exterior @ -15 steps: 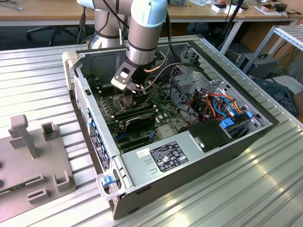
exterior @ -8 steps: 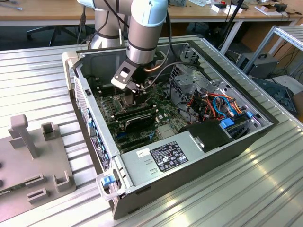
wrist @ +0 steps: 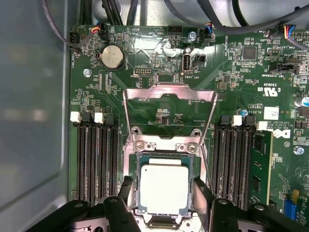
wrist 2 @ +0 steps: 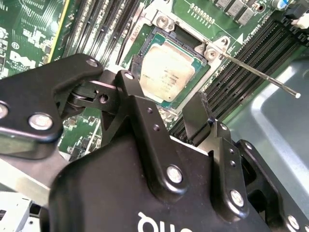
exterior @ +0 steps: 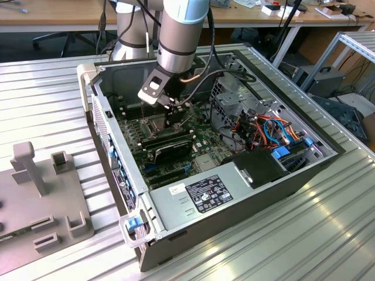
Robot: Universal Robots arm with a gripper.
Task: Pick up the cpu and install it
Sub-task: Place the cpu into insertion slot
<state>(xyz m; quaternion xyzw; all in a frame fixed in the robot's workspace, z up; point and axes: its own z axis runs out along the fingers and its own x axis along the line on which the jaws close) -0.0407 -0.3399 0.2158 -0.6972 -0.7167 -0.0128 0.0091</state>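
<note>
In the first wrist view, the cpu (wrist: 163, 191) lay flat in the socket (wrist: 135, 166), directly between the gripper's (wrist: 164, 188) wide-spread jaws, one finger flanking each side. Exterior view: gripper just above frame centre.

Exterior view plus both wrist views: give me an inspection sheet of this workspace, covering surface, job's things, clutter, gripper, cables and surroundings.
Surface: ribbed metal table carrying an open computer case.
Job's things: the cpu lies flat in the socket on the green motherboard; the hinged metal frame stands open.
Clutter: grey fixture block on the table at the exterior view's left.
Gripper: the gripper is open, with one finger on each side of the cpu, holding nothing.
Cables: orange and blue cables inside the case; black cables along the board's edge.
Surroundings: wooden desks behind the table.
</note>
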